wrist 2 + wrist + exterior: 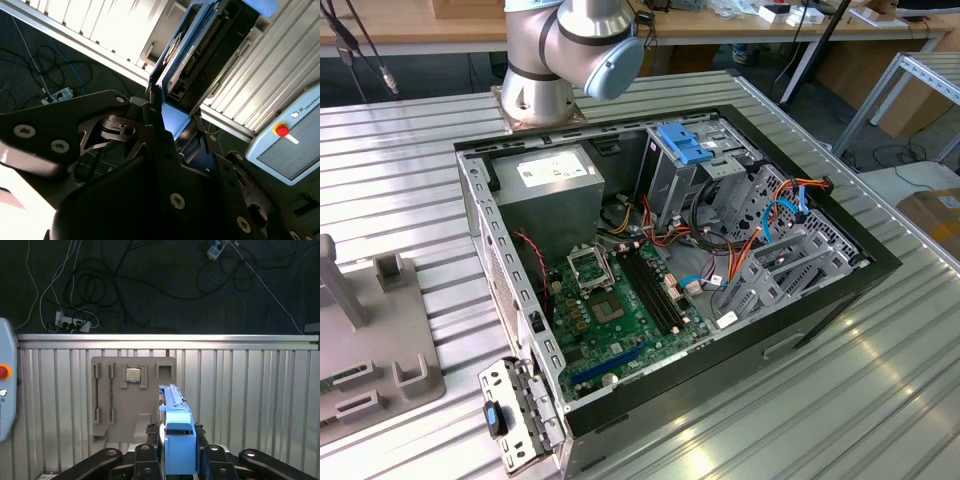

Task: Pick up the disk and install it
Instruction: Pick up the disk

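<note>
My gripper (179,462) is shut on the disk (178,435), which stands on edge between the two dark fingers. The disk's bright blue carrier faces the first wrist camera. In the second wrist view the disk (210,45) shows its dark-grey body with a blue frame along one side, sticking out from the gripper (167,120). The disk hangs in the air above the ribbed metal table (250,390). In the exterior view the open computer case (510,300) lies on its side on the table, with the arm's base (545,60) behind it.
A grey fixture plate (150,370) with a square chip (132,375) lies on the table below the disk. A pendant with a red button (282,131) sits beside the table. The case's drive cage carries a ribbed blue flap (685,145). Cables lie on the floor (100,285).
</note>
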You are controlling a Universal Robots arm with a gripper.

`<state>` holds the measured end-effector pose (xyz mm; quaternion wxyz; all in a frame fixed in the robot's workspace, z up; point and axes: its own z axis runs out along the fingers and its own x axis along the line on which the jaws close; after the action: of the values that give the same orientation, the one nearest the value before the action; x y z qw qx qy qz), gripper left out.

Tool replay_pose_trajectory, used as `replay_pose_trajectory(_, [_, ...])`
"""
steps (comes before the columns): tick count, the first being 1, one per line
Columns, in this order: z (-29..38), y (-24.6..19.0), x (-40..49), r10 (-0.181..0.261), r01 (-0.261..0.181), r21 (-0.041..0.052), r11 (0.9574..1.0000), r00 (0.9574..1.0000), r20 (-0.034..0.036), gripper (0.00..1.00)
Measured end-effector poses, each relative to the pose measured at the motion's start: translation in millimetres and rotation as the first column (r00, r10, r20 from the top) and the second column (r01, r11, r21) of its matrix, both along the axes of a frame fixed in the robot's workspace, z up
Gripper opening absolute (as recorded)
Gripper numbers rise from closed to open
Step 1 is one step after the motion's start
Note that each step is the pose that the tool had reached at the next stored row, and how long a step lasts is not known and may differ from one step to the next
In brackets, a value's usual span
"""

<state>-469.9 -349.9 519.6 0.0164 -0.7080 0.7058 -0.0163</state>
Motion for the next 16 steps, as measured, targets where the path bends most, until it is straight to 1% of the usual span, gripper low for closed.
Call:
replay_pose_trajectory(3, [16.3,0.0,0.0,0.000,0.000,0.0000,1.0000,1.0000,0.0011,0.37])
replay_pose_trajectory(4, [20.3,0.0,0.0,0.000,0.000,0.0000,1.0000,1.0000,0.0014,0.37])
replay_pose_trajectory(6, [24.9,0.0,0.0,0.000,0.000,0.0000,1.0000,1.0000,0.0017,0.37])
replay_pose_trajectory(10, [25.8,0.0,0.0,0.000,0.000,0.0000,1.0000,1.0000,0.0018,0.37])
replay_pose_trajectory(13, [35.5,0.0,0.0,0.000,0.000,0.0000,1.0000,1.0000,0.0019,0.37])
replay_pose_trajectory(16, [42.8,0.0,0.0,0.000,0.000,0.0000,1.0000,1.0000,0.0018,0.37])
